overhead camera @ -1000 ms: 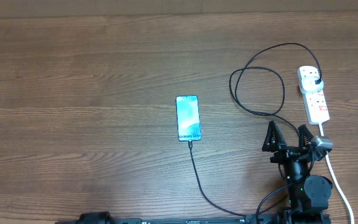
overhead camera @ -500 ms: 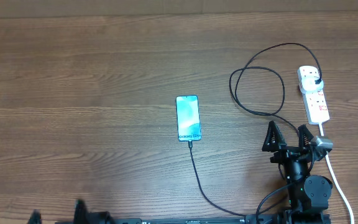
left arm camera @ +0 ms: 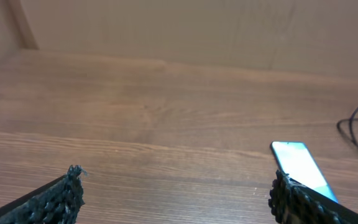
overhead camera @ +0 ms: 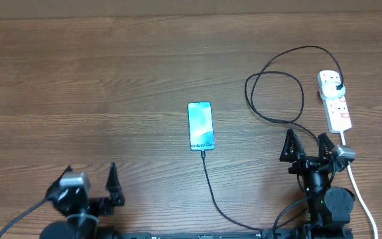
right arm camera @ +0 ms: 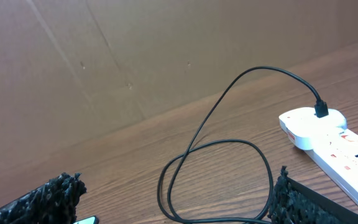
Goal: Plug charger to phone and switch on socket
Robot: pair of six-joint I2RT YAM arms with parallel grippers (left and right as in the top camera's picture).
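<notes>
Overhead: phone (overhead camera: 201,126) mid-table, teal screen up. Thin black charger (overhead camera: 208,176) meets its near end and loops to the white socket (overhead camera: 335,103) far right. Left gripper (overhead camera: 89,169) and right gripper (overhead camera: 306,136) both spread wide, empty.

Overhead we look straight down on the whole desk (overhead camera: 78,66). Both wrist views sit low at its near edge, facing the far edge; left shares the phone (left arm camera: 297,163) with overhead, right the socket (right arm camera: 344,148).
</notes>
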